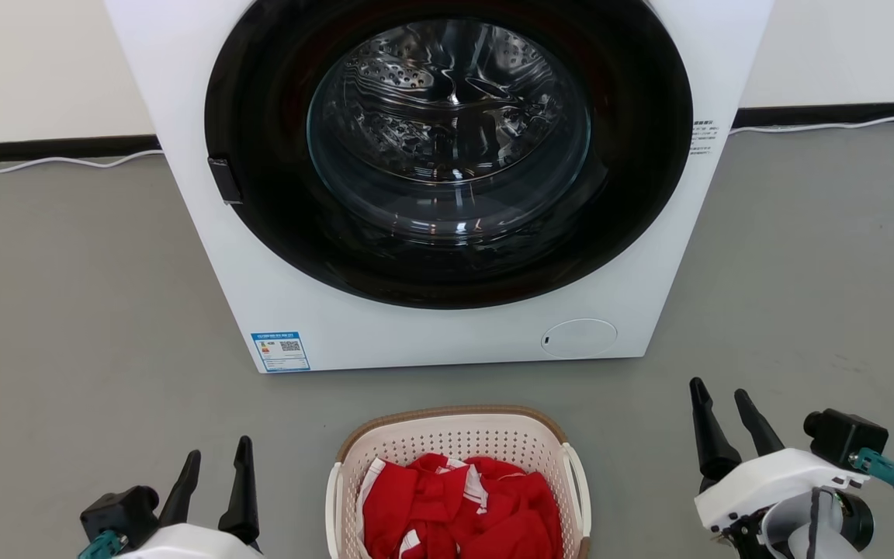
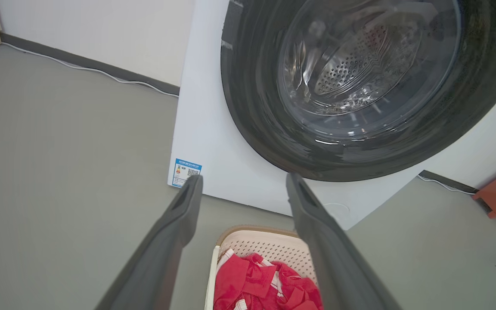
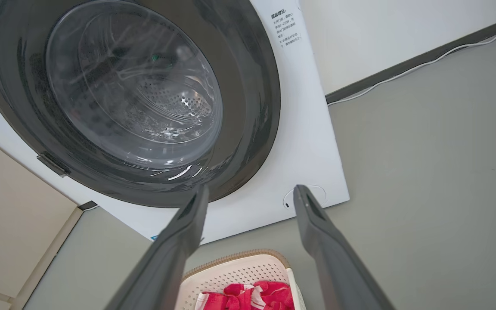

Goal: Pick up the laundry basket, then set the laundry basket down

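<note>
Closest to me, my left gripper (image 1: 220, 448) hangs low on my left, its two dark fingers spread wide with nothing between them. My right gripper (image 1: 719, 388) is on my right and reaches a little higher up the head view, its jaws just as wide and just as empty. Neither one touches anything.

Between the two, on the grey floor (image 1: 67, 310), stands the laundry basket (image 1: 455, 412). It is upright, with a brown rim, cream walls full of small holes and a white handle (image 1: 577, 481) on each side. It stands well apart from both grippers, with bare floor on either side. Red and white clothes (image 1: 462, 505) lie heaped inside it, below the rim. In each wrist view I look along the open fingers and see the basket's far end low between them.

Past the basket comes a strip of bare floor, then the washing machine (image 1: 447, 345), its white front facing me. Its round dark door (image 1: 261, 233) looks shut, and through the glass (image 1: 447, 132) I can make out the steel drum with its holes. A blue label (image 1: 280, 351) sits at the lower left corner of the front, and a round cap (image 1: 579, 338) near the lower right corner.

Furthest off, at the floor's far edge, a dark skirting strip (image 1: 43, 147) runs along the pale wall (image 1: 28, 62). A white cable (image 1: 51, 161) lies just in front of it on both sides of the machine.
</note>
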### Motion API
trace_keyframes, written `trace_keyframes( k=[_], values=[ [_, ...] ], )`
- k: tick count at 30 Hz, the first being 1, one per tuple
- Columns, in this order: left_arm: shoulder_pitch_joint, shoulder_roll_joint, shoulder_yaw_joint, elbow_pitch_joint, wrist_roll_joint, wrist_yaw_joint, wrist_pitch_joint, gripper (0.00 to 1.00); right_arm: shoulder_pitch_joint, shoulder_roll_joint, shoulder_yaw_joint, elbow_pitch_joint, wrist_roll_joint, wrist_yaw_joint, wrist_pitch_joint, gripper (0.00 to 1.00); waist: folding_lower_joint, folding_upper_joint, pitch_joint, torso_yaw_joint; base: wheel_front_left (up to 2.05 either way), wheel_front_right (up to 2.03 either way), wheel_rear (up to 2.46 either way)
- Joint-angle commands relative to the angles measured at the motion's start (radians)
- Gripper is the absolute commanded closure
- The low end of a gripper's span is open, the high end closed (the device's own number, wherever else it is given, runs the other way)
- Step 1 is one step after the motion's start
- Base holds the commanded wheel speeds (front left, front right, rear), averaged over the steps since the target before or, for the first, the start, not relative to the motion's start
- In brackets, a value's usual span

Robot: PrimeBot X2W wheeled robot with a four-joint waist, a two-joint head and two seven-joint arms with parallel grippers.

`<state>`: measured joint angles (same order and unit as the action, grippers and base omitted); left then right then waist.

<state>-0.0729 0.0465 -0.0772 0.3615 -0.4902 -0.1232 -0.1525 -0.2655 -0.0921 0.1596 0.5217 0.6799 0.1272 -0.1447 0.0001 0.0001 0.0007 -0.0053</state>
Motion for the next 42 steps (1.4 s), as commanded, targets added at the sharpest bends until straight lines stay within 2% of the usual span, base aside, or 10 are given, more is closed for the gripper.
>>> trace_keyframes(
  k=[1, 31, 42],
  values=[
    [-0.054, 0.014, 0.018, -0.02, 0.031, -0.003, -0.012, 0.0, -0.043, -0.014, 0.022, -0.013, -0.031, 0.003, -0.022, 0.0, 0.0, -0.0001, 0.0, 0.0, 0.0, 0.0, 0.0],
    [-0.074, 0.011, 0.015, -0.012, 0.401, -0.004, -0.104, 0.0, -0.138, -0.029, 0.101, 0.076, -0.385, 0.003, -0.112, 0.0, -0.0001, -0.0001, 0.004, -0.003, 0.0, 0.0, 0.0],
    [-0.074, 0.006, 0.022, -0.007, 0.397, -0.004, -0.109, 0.0, -0.139, -0.023, 0.081, 0.092, -0.414, 0.003, -0.117, 0.0, -0.0001, -0.0001, 0.004, -0.005, 0.0, 0.0, 0.0]
  ],
)
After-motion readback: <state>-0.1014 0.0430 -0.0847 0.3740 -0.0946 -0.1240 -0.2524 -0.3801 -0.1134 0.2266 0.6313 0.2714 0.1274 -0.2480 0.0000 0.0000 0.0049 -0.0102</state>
